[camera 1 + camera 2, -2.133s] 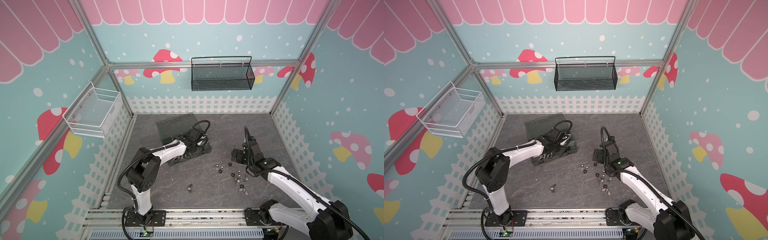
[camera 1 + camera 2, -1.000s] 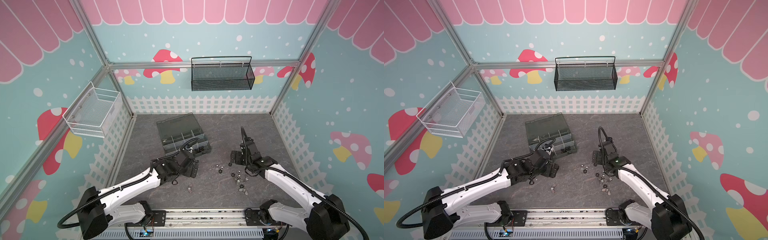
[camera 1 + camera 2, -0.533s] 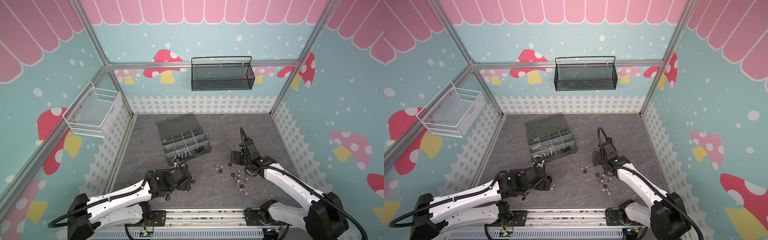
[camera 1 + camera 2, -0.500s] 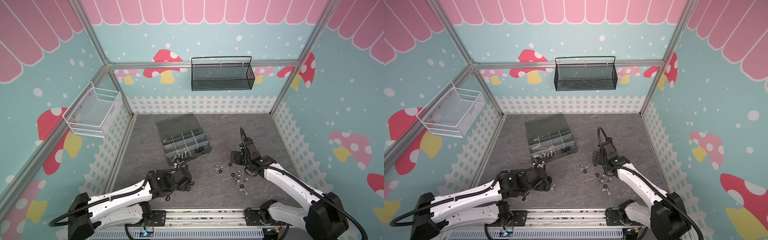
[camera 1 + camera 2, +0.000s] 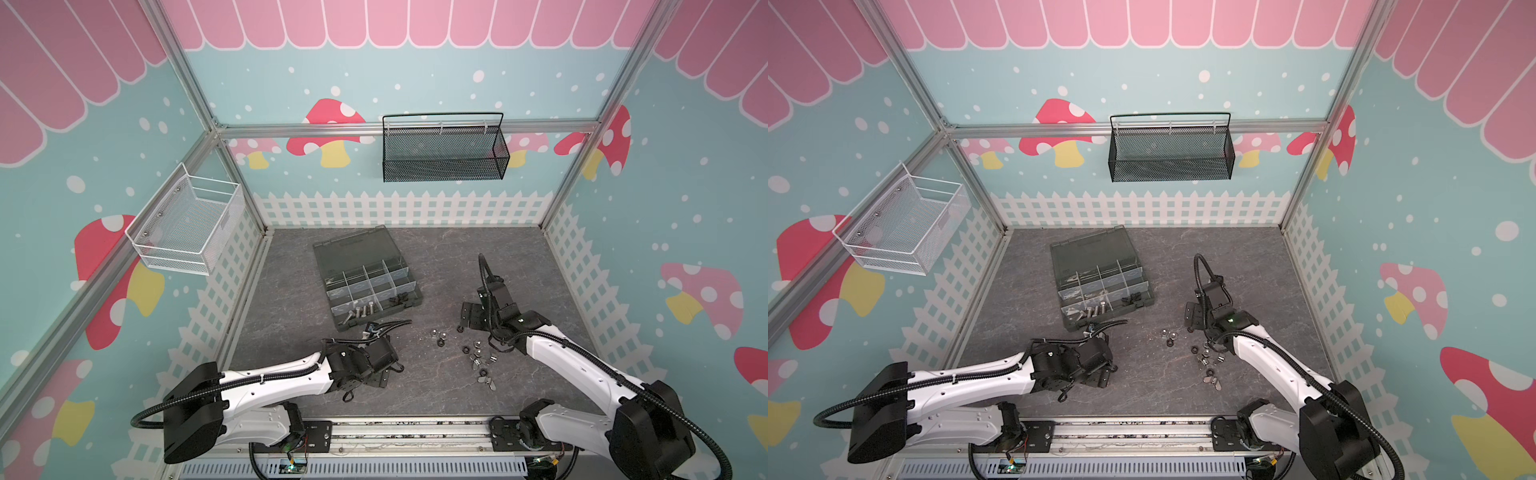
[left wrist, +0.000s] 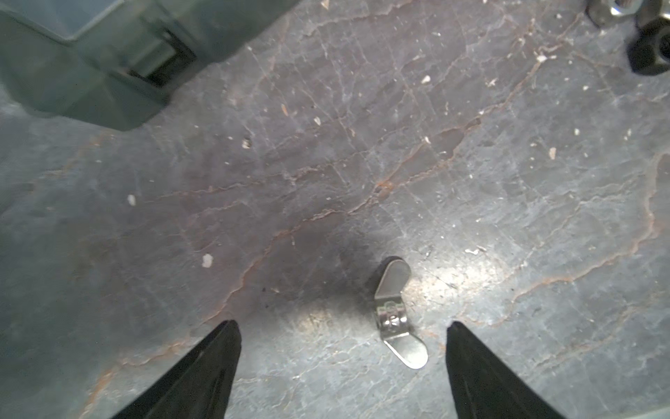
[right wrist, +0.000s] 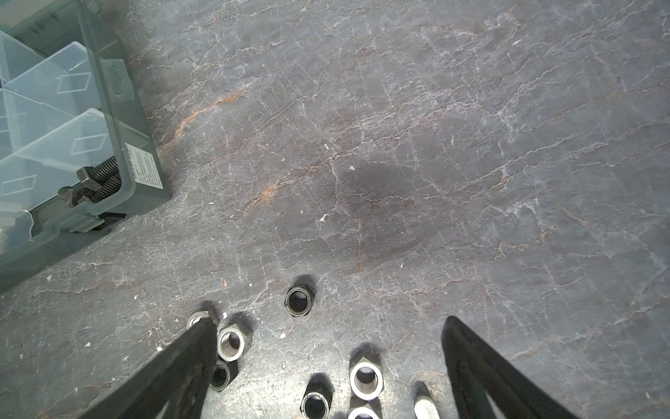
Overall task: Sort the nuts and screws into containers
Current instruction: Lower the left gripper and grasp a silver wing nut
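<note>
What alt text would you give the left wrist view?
A silver wing nut lies on the grey table between the fingertips of the open left tool, untouched. A corner of the box and a black nut show farther off, at the frame's edges.

The surface (image 6: 326, 145) is looking like matt, rough grey slate with rusty veins. The wing nut (image 6: 395, 312) is gleaming as polished metal. Some nuts (image 7: 234, 342) are shining silver, others showing dull black. The box (image 7: 125, 152) is appearing as smoky translucent plastic, its dividers (image 7: 54, 83) clear and glossy.

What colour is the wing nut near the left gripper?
Wing nut is shiny silver, clearest in the left wrist view.
</note>
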{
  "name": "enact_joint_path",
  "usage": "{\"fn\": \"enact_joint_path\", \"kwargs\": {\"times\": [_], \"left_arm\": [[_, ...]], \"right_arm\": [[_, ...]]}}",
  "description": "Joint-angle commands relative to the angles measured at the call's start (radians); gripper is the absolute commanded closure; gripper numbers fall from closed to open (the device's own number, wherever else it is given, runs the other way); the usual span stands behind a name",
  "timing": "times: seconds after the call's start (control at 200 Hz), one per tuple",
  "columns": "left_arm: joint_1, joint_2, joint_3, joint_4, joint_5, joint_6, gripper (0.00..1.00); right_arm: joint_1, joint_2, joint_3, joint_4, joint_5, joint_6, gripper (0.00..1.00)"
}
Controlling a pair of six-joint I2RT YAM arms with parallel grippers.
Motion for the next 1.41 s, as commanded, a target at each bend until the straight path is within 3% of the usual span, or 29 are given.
{"fn": "enact_joint_path", "kwargs": {"times": [0.0, 0.34, 0.61, 0.97, 1.186, 1.401], "left_arm": [[-0.012, 0.057, 0.001, 0.076, 0.081, 0.017, 0.18], [-0.011, 0.159, 0.03, 0.027, 0.08, 0.012, 0.45], [0.015, 0.24, 0.08, 0.015, 0.111, 0.033, 0.49], [0.079, 0.268, 0.088, -0.002, 0.211, 0.057, 0.63], [0.1, 0.264, 0.098, -0.073, 0.218, 0.064, 0.67], [0.112, 0.282, 0.108, -0.105, 0.225, 0.074, 0.78]], "right_arm": [[-0.008, 0.005, 0.006, -0.022, 0.018, 0.013, 0.02], [-0.007, -0.012, -0.001, -0.03, 0.009, 0.017, 0.02], [-0.007, -0.046, 0.005, -0.05, 0.038, 0.003, 0.02], [-0.009, -0.083, -0.01, -0.054, 0.05, 0.022, 0.02], [-0.009, -0.083, -0.006, -0.054, 0.048, 0.026, 0.02], [-0.009, -0.085, 0.0, -0.054, 0.051, 0.023, 0.02]]}}
